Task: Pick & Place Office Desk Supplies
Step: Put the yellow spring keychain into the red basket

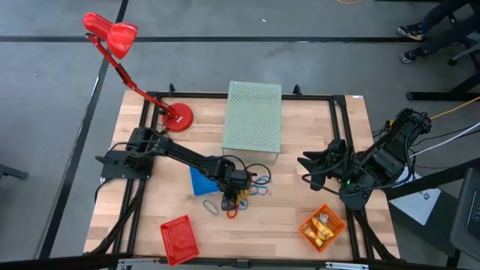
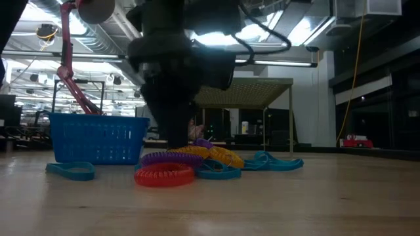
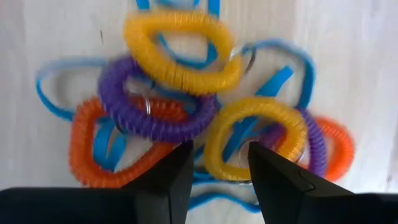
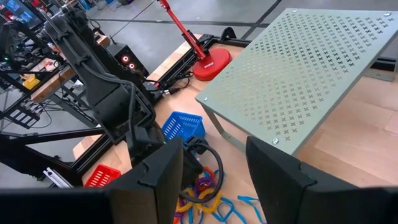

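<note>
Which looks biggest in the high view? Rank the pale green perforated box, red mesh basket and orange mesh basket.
1. Pale green perforated box, clearly largest.
2. Red mesh basket and orange mesh basket: look alike in size, so unranked.

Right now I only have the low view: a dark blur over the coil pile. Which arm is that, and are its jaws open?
Observer: Left arm. The left gripper is open, with one side of a yellow coil showing between its fingers.
Operator: Where's the other arm?
Observer: The right gripper is open too, away from the pile, over bare table to the right of the green box.
Operator: Anything in a basket?
Observer: The orange basket near the right arm holds yellow pieces.
</note>
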Available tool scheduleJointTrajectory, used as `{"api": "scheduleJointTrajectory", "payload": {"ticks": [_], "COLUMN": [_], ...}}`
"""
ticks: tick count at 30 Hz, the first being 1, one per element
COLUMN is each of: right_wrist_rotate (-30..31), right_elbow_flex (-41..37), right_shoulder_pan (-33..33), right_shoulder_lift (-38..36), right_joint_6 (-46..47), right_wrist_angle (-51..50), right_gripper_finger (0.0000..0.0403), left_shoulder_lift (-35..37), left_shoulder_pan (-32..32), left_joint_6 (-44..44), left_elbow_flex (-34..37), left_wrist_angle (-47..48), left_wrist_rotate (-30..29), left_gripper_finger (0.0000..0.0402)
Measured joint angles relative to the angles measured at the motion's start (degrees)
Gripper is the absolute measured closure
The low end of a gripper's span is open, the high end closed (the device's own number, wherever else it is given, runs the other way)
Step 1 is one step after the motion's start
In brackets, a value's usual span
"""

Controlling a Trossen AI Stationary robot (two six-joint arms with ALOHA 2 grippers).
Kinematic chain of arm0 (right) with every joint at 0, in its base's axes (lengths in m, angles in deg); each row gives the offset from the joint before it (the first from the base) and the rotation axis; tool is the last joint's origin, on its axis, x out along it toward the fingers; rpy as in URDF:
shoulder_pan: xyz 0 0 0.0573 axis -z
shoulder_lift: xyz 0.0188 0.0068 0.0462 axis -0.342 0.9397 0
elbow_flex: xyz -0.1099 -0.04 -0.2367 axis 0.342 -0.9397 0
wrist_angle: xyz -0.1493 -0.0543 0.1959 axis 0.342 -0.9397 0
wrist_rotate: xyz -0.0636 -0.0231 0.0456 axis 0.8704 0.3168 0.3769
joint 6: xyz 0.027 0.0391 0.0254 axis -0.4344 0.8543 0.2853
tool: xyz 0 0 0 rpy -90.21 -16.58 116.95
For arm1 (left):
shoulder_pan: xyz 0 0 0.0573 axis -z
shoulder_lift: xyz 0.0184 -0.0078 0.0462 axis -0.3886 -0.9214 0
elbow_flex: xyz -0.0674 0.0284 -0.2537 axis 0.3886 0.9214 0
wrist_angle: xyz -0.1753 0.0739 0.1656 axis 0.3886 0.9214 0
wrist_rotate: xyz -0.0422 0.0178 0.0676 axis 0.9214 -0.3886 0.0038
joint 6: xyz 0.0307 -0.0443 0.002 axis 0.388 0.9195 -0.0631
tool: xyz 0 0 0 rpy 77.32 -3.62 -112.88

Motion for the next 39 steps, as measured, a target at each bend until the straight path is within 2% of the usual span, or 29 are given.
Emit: {"api": "scheduleJointTrajectory", "payload": {"ticks": [5, 11, 18, 22, 32, 39], "right_wrist_rotate": [-0.08, -0.08, -0.04, 0.05, 0.07, -0.06], "right_elbow_flex": [0.0, 0.0, 0.0, 0.0, 0.0, 0.0], "right_shoulder_pan": [0.0, 0.0, 0.04, 0.04, 0.04, 0.02], "right_shoulder_lift": [-0.01, 0.0, 0.0, 0.0, 0.0, 0.0], "right_joint_6": [-0.02, -0.17, -0.2, -0.2, -0.22, -0.48], "right_wrist_angle": [-0.05, -0.13, -0.31, -0.44, -0.57, -1.18], "right_gripper_finger": [0.0225, 0.0225, 0.0224, 0.0224, 0.0224, 0.0224], "left_shoulder_lift": [-0.61, -0.61, -0.2, -0.2, -0.17, -0.11], "left_shoulder_pan": [-0.13, -0.18, -1.28, -2.19, -4.86, -5.33], "left_joint_6": [0.42, -0.09, 0.89, 0.85, -0.2, -2.05], "left_elbow_flex": [0.03, 0.03, -0.35, -2.77, -12.33, -19.99], "left_wrist_angle": [0.57, 0.26, 0.47, 1.89, 2.95, 12.81], "left_wrist_rotate": [-1.43, -1.48, 1.59, 4.06, 3.84, 5.56], "left_gripper_finger": [0.0276, 0.0327, 0.0381, 0.0387, 0.039, 0.0394]}}
